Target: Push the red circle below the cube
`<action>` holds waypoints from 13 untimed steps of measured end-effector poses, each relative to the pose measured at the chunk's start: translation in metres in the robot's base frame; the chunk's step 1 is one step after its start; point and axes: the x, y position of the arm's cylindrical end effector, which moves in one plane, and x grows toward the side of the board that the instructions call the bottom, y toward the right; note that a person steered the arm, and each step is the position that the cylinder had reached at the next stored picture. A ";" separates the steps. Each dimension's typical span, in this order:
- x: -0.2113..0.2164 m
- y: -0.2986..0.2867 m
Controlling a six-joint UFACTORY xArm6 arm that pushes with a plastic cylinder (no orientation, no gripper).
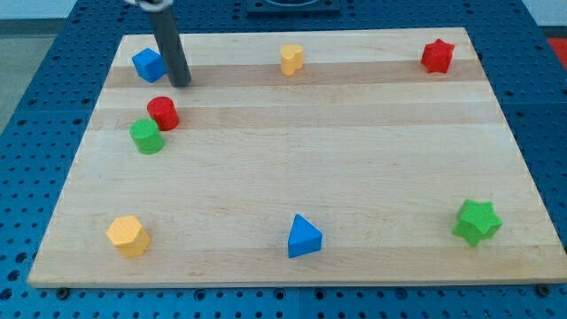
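There is just one camera view. It shows a wooden board (292, 177) lying on a blue table with little holes (35, 106).

My arm has no hand to open or close. It ends in a dark rod, and my tip (181, 84) touches the board near the view's top left corner. My tip is just beside the blue cube (148, 65), on the cube's right side. I cannot tell if they touch.

The red circle (163, 113) is a small round block. It sits a little below my tip and below the blue cube, slightly to the right of the cube. A green round block (146, 136) sits right by the red circle, on its lower left. The two look like they touch.

Other blocks are spread far apart. A small yellow block (291, 59) is at the top middle. A red star (437, 56) is at the top right. A green star (477, 221) is at the bottom right. A blue triangle (304, 237) is at the bottom middle. A yellow block with many sides (128, 236) is at the bottom left.
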 end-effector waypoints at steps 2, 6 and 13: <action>0.034 0.011; 0.016 -0.057; 0.113 -0.140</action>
